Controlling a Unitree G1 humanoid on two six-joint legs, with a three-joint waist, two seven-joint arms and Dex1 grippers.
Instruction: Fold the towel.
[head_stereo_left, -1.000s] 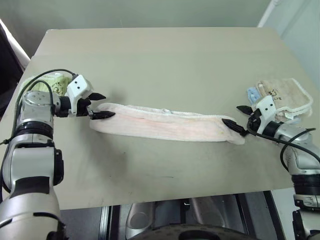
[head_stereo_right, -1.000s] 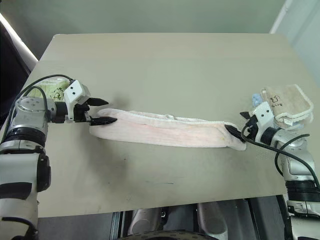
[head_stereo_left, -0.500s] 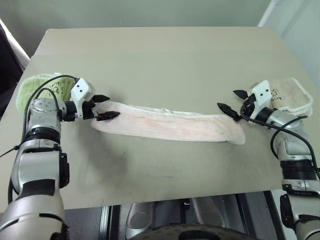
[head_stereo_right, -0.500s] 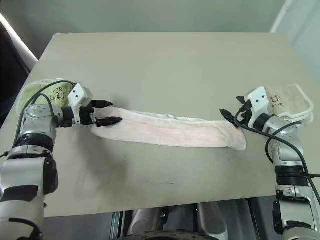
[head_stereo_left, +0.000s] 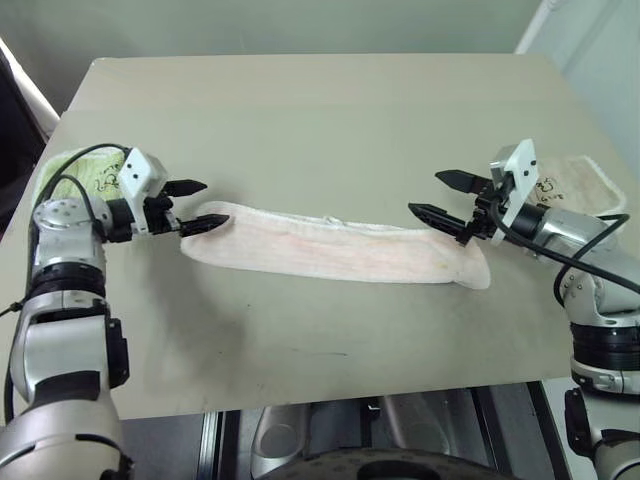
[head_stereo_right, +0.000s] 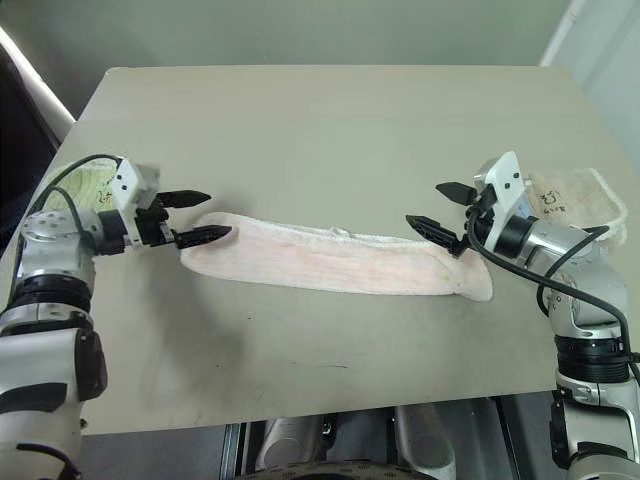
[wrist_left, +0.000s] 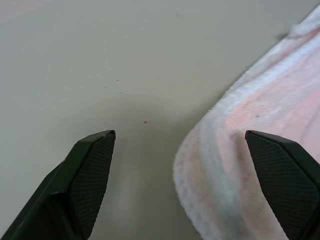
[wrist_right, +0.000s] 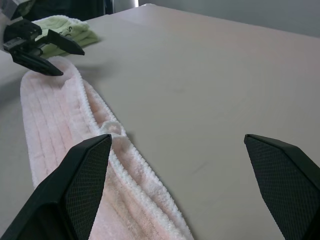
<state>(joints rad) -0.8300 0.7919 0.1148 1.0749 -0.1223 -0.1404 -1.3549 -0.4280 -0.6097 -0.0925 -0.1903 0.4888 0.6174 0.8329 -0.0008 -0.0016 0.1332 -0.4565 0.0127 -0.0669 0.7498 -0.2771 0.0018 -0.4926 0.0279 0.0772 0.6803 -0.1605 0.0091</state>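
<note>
Nearest us, the pale pink ribbed terry towel (head_stereo_left: 335, 247) lies flat on the plain grey-beige bench (head_stereo_left: 330, 120), already doubled lengthwise into a long narrow strip running left to right.

Our left claw (head_stereo_left: 195, 207) sits at the strip's left end, fingers spread wide, nothing held; one finger looks to be just over the towel's edge, though we can't tell if it touches.

Our right claw (head_stereo_left: 440, 196) hovers above the right end, also fully spread and empty, clear of the cloth.

Handling, as we judge it: soft, light, limp terry. It will sag and drag if lifted from one point, and the stacked layers may slide apart. Best hold is at the short ends, pinching all layers together close to the corners, then carrying one end over to meet the other. The small white loop (wrist_right: 112, 128) on the far long edge is no good as a grip.

Further back: a light green terry towel (head_stereo_left: 75, 170) behind the left arm, and a cream terry towel (head_stereo_left: 580, 185) behind the right arm. Both are well out of the fold path.
</note>
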